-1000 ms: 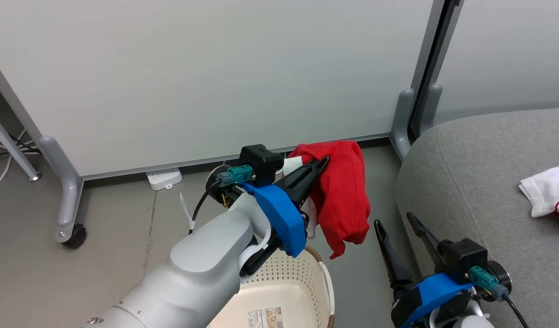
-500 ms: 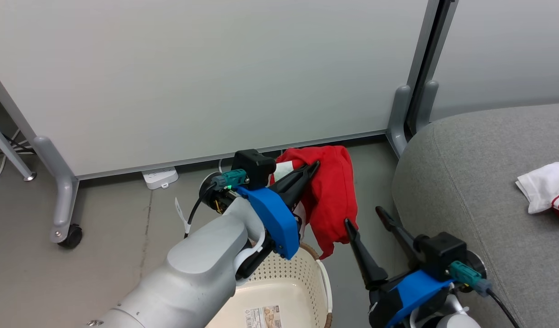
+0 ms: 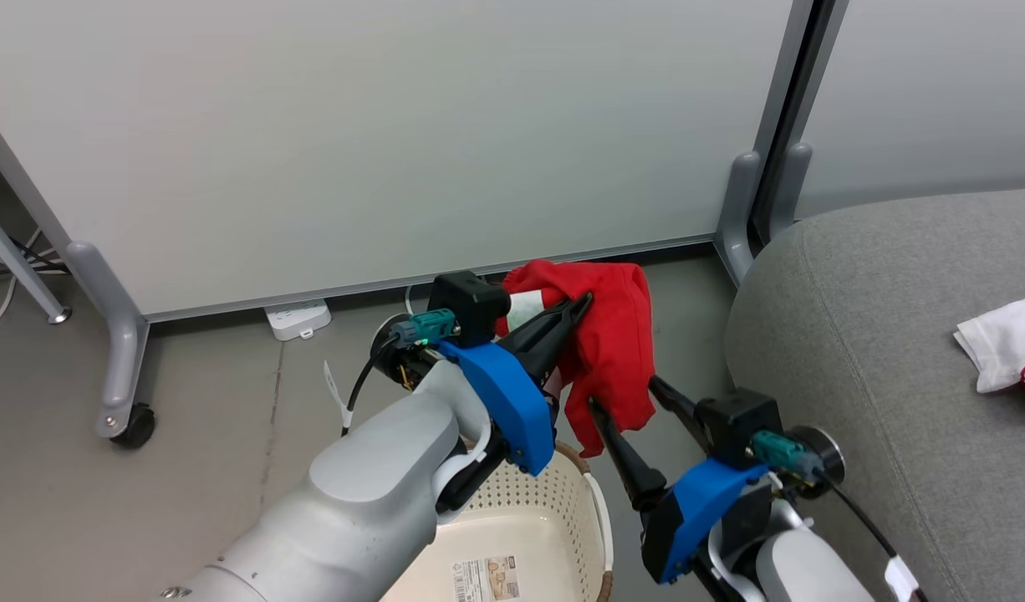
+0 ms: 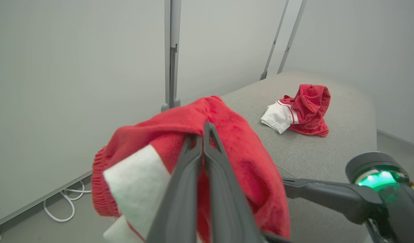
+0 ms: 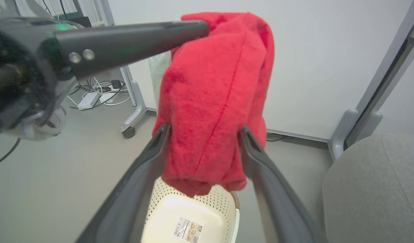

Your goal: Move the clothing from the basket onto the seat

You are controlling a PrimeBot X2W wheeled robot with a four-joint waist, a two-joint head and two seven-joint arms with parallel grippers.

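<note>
In the head view, a soft bright red fabric garment [image 3: 614, 339] is held up over the cream-white perforated plastic basket [image 3: 554, 502], pinched between the closed fingers of the left gripper [image 3: 584, 299]. The right gripper [image 3: 624, 394] is spread open at its lower hem, near the large grey upholstered seat [image 3: 880, 334].

In the left wrist view, a second red-and-white garment [image 4: 305, 108] is seen lying on the seat.

In the right wrist view, the hanging garment is framed between the right gripper's parted fingers [image 5: 159, 148], not clamped.

Seat [image 3: 855, 334] carries one garment [image 4: 305, 108]; floor [image 3: 211, 418] carries basket [image 3: 529, 518].
</note>
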